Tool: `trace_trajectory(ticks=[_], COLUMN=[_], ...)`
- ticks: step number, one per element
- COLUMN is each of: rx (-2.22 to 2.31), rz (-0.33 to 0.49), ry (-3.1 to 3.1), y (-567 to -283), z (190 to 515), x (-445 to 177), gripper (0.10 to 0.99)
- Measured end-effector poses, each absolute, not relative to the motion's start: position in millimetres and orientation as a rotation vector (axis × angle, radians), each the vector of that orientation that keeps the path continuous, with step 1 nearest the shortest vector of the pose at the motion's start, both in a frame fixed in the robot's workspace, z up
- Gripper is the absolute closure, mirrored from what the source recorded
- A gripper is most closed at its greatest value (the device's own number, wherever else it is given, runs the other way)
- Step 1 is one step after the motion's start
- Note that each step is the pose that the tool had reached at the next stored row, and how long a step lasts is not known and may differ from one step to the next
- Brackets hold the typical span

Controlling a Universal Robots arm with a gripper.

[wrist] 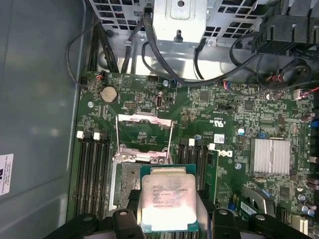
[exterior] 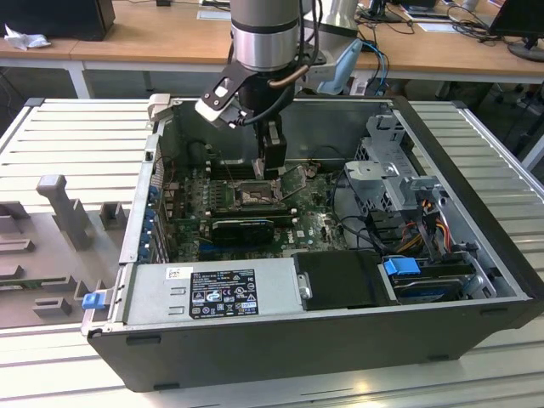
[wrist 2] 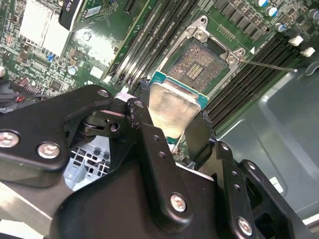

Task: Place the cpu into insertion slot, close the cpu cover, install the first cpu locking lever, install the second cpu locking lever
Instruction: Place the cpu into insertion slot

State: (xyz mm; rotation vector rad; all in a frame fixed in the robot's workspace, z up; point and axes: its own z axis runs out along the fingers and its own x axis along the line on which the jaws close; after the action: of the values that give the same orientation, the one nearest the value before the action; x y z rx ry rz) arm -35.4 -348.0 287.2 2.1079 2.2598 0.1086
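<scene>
My gripper (exterior: 270,164) hangs inside the open computer case, shut on the cpu (wrist: 167,196). The cpu (wrist 2: 172,107) is a square silvery chip with a green edge, pinched between the two black fingers (wrist 2: 144,129). It hovers just above the insertion slot (wrist: 127,181), offset to one side and partly hiding it. The insertion slot (wrist 2: 202,62) lies open with its greyish pin field bare. The cpu cover (wrist: 143,133) is flipped up and back from the socket, also seen as a silvery frame, the cpu cover (exterior: 297,180). A thin locking lever (wrist 2: 269,64) sticks out beside the socket.
Long black memory slots (wrist: 92,169) flank the socket. A black graphics card (exterior: 242,228) lies in front of it, with the power supply (exterior: 221,293) along the case's near wall. A drive cage (exterior: 391,170) and loose cables (wrist: 164,64) stand on the exterior view's right.
</scene>
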Motion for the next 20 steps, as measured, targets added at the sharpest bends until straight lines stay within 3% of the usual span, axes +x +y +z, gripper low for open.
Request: trace_trajectory(ticks=[20], rx=[2.122], rz=[0.107], ry=[2.246], y=[-348.0], z=[273.4], x=[-35.4], gripper=[0.561])
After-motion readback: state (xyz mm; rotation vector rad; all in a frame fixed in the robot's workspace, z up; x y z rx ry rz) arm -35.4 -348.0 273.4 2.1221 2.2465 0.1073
